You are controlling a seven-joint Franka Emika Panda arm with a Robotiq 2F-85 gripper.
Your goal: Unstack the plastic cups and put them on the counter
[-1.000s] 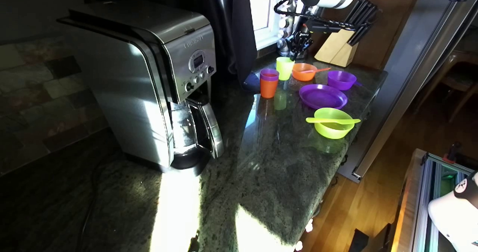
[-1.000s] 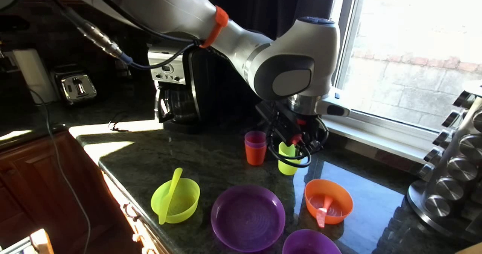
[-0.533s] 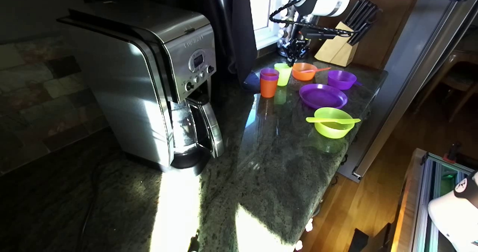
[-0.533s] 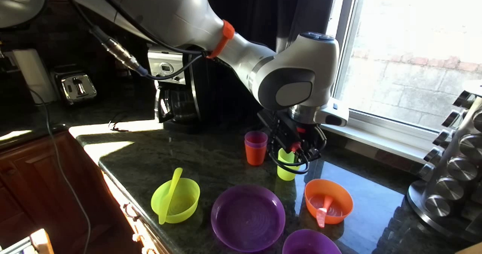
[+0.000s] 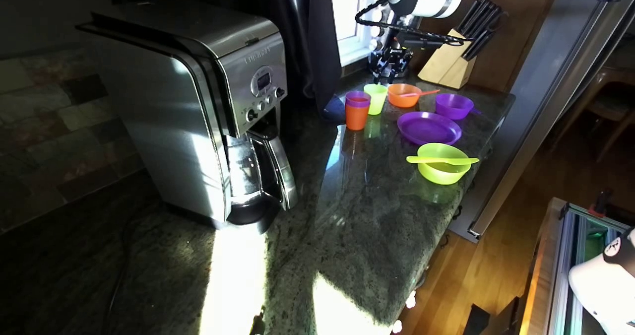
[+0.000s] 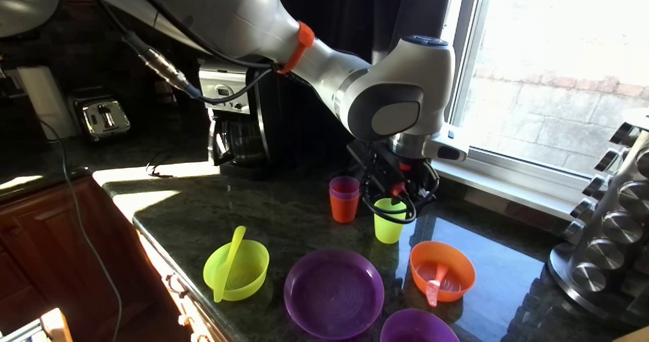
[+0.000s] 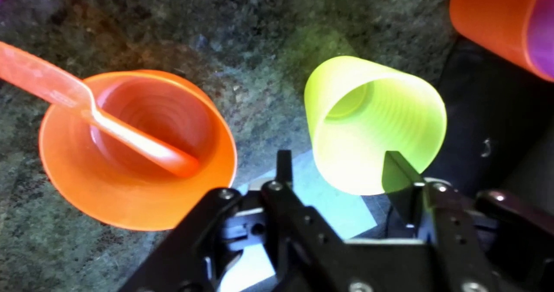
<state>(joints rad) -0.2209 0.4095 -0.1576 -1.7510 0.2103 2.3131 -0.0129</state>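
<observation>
Hovers over the dark worktop [image 5: 367,226] with the black pincer [image 7: 339,164] spread and, in the wrist view, with one finger across the rim of an upright lime-green cup [image 7: 368,123] (cannot tell about contact). Has just beside that cup, upright on the worktop in both exterior views, a purple cup [image 6: 345,194] nested in an orange cup [image 6: 344,211], and near its opposite side an orange bowl [image 7: 130,197].

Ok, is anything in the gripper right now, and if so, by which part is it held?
Nothing is held: the gripper is open, jaws apart, and the yellow-green cup stands upright on the counter.
</observation>
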